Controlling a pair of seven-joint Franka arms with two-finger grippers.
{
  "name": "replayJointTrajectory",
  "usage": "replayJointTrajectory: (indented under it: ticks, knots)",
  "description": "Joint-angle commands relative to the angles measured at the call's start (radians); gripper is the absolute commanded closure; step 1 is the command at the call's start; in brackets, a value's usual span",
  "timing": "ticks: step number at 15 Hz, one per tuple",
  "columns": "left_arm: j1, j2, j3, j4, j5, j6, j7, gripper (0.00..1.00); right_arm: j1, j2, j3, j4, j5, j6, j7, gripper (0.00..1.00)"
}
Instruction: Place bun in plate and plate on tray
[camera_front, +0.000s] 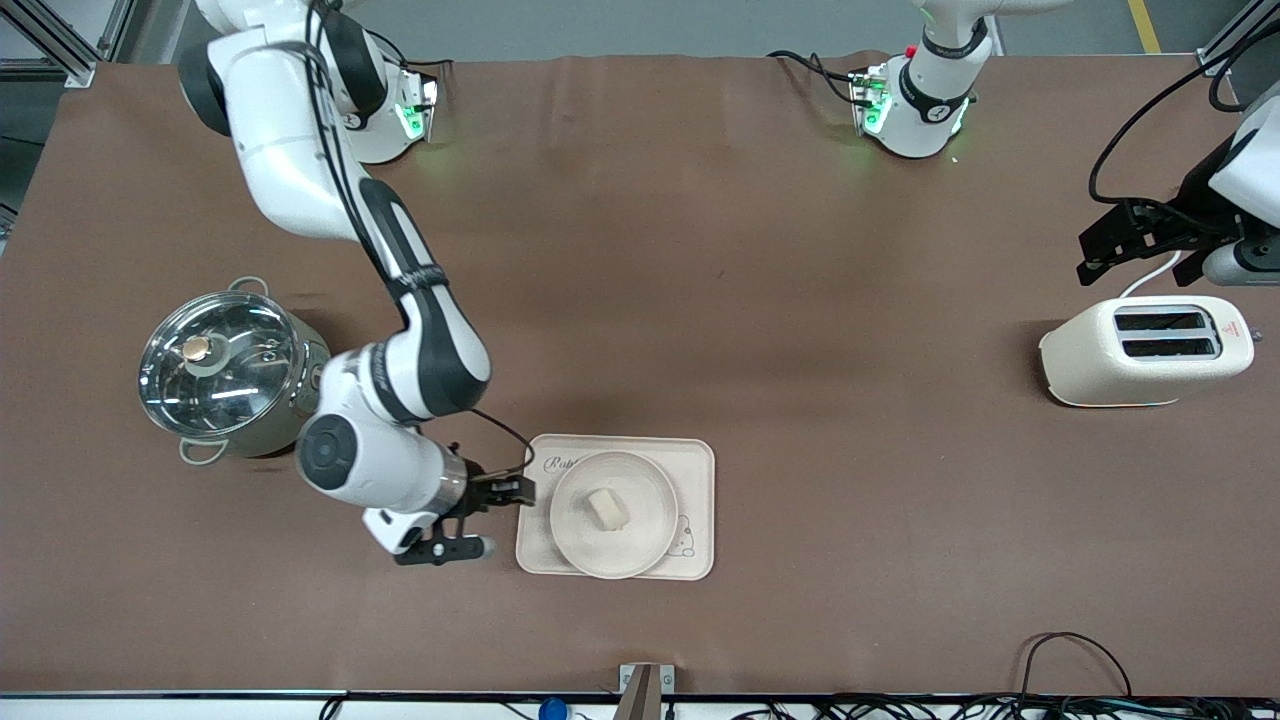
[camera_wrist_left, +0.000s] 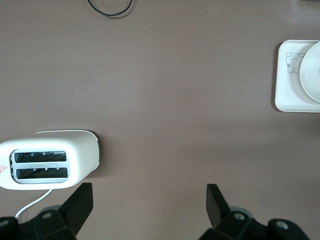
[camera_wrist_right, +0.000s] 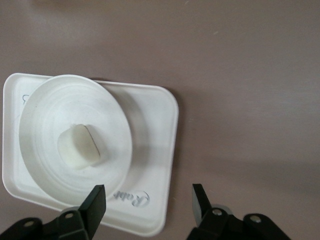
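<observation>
The bun (camera_front: 607, 509) sat right in the middle of the plate (camera_front: 575, 530), and the plate was sitting on the tray (camera_front: 697, 500), covering much of it and hanging a little over the edge nearest the front camera. You could only see part of the "Rabbit" lettering and the little rabbit drawing peeking out past the plate's rim.

The right gripper (camera_front: 487, 520) was just beside the tray, at the end toward the right arm, low over the table. Its fingers were spread apart with nothing between them.

Further toward the right arm's end there was a steel pot (camera_front: 232, 377) with a glass lid on it; couldn't tell what, if anything, was inside.

The left gripper (camera_wrist_left: 150, 200) was waiting way off at the left arm's end, hanging above the table next to a cream toaster (camera_front: 1147, 349). Its fingers were wide open and empty too. Both toaster slots looked dark, so no idea about contents.
</observation>
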Motion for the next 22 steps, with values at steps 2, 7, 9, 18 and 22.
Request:
replayJointTrajectory:
  ticks: [2,7,9,18,22]
  knots:
    - [0.001,0.005,-0.002,0.019,0.001,-0.022,0.013,0.00,-0.079,-0.168,-0.003,-0.048,-0.114,-0.178,-0.109,0.01]
    - [0.007,0.005,-0.002,0.019,0.001,-0.024,0.018,0.00,-0.148,-0.497,-0.040,-0.307,-0.172,-0.231,-0.128,0.00]
    - [0.005,0.003,-0.002,0.018,0.001,-0.024,0.018,0.00,-0.177,-0.649,-0.040,-0.443,-0.178,-0.238,-0.160,0.00]
    - [0.005,0.002,-0.002,0.016,0.001,-0.025,0.024,0.00,-0.349,-1.074,0.050,-0.770,-0.367,-0.357,-0.205,0.00]
    - [0.005,0.003,0.001,0.021,0.001,-0.024,0.013,0.00,-0.357,-1.076,0.047,-0.760,-0.369,-0.364,-0.214,0.00]
